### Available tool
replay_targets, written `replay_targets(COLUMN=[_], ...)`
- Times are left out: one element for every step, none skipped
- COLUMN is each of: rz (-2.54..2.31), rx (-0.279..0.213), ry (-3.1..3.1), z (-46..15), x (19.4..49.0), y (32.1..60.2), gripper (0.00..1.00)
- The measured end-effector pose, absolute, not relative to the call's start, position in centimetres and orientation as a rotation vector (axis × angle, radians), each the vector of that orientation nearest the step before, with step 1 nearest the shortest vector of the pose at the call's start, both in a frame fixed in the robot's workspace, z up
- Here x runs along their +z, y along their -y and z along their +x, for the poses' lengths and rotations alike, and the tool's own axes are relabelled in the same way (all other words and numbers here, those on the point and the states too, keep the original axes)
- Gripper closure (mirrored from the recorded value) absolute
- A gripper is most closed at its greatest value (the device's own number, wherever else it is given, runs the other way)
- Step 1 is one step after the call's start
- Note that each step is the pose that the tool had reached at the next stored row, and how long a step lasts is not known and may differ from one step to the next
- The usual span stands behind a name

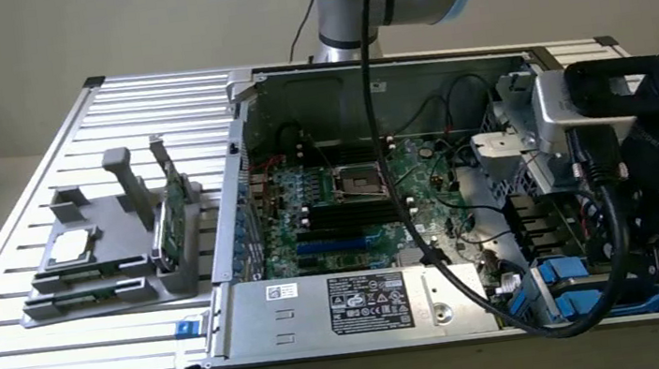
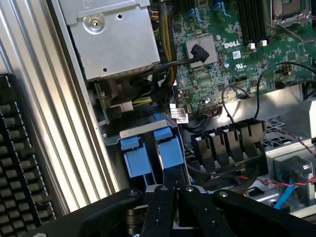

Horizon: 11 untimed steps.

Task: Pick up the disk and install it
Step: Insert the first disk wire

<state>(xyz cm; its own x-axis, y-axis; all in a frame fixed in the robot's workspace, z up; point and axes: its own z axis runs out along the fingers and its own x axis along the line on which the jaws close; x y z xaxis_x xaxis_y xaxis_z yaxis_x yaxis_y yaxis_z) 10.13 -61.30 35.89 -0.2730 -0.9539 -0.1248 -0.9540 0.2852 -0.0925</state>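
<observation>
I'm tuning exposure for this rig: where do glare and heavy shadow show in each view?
Wrist view: strong glare on the ribbed aluminium table and a bright sheen on the silver metal box; the black gripper reads as a dark mass. Exterior view: even, soft light on the table slats, dimmer inside the computer case, with no hard shadows.

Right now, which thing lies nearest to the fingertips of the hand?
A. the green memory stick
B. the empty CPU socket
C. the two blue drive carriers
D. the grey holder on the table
C: in the wrist view the hand, its fingers shut together, sits right at the two blue drive carriers inside the computer case.
</observation>
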Motion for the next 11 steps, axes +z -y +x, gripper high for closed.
replay_targets(rz=[-1.776,-1.761,-1.747,-1.733,-1.718,-1.704,-1.69,-1.675,-1.661,-1.645,-1.63], rx=[0.002,0.003,0.004,0.005,0.006,0.007,0.008,0.009,0.01,0.011,0.012], ry=[-2.399,-2.409,-2.419,-2.428,-2.437,-2.446,-2.455,-2.464,-2.473,-2.483,-2.492], z=[10.13,10.12,10.11,10.1,10.1,10.09,10.08,10.07,10.06,10.06,10.05], x=[35.89,35.89,35.89,35.89,35.89,35.89,35.89,35.89,35.9,35.9,35.89], y=[61.3,61.3,61.3,61.3,61.3,61.3,61.3,61.3,61.3,61.3,61.3], gripper=[0.86,0.86,0.86,0.86,0.86,0.86,0.86,0.86,0.86,0.86,0.86])
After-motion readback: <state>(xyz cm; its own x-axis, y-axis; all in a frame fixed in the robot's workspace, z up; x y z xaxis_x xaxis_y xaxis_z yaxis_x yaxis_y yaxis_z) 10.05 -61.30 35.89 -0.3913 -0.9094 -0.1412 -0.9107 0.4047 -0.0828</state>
